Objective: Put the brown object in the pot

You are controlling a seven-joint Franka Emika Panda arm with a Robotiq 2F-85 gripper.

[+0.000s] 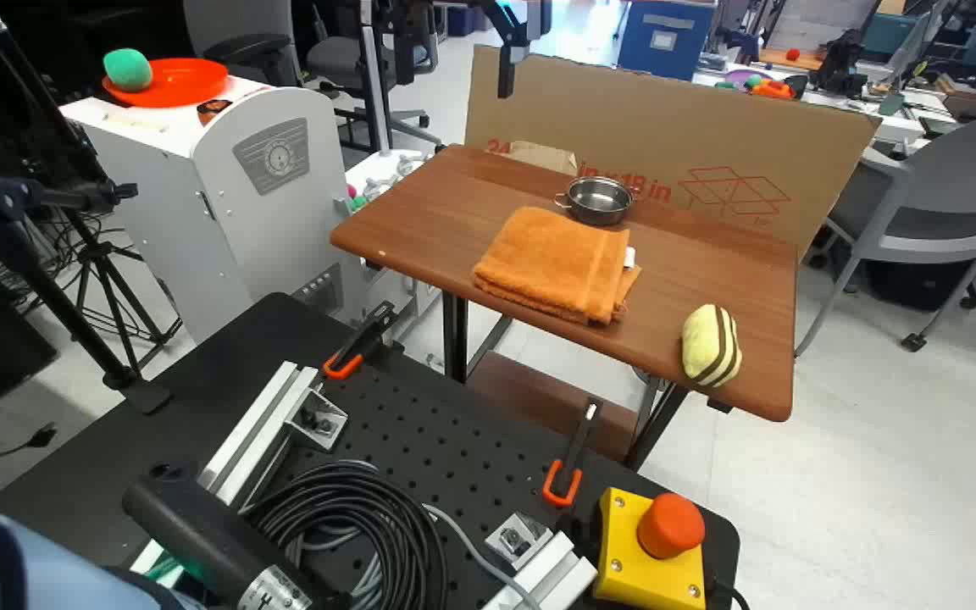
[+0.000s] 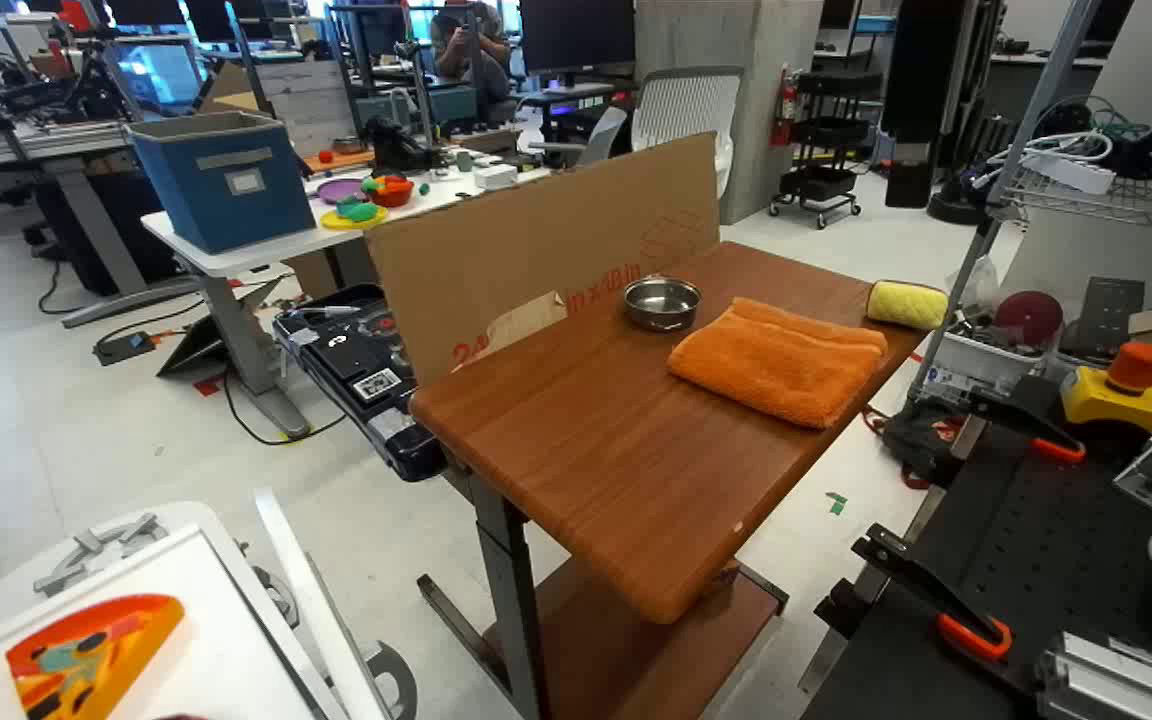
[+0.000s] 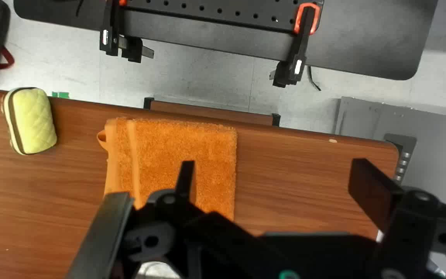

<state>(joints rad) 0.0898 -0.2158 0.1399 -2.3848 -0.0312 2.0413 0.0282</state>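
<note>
The brown object, a pale yellow oval lump with dark brown stripes, lies at one end of the wooden table in both exterior views point(image 1: 710, 346) point(image 2: 906, 304) and at the left in the wrist view point(image 3: 31, 120). The pot, small, round and shiny metal, stands near the cardboard in both exterior views point(image 1: 599, 200) point(image 2: 662, 303); its inside looks empty. My gripper point(image 3: 273, 162) is wide open with nothing between its fingers, high above the table and well away from the brown object. In an exterior view the gripper point(image 1: 455, 91) is cut by the top edge.
A folded orange cloth point(image 1: 557, 264) lies on the wooden table point(image 2: 576, 450) between the brown object and the pot's side. A cardboard sheet point(image 1: 623, 127) stands upright along the table's far edge. A black bench with clamps and an emergency stop point(image 1: 657, 542) faces the table.
</note>
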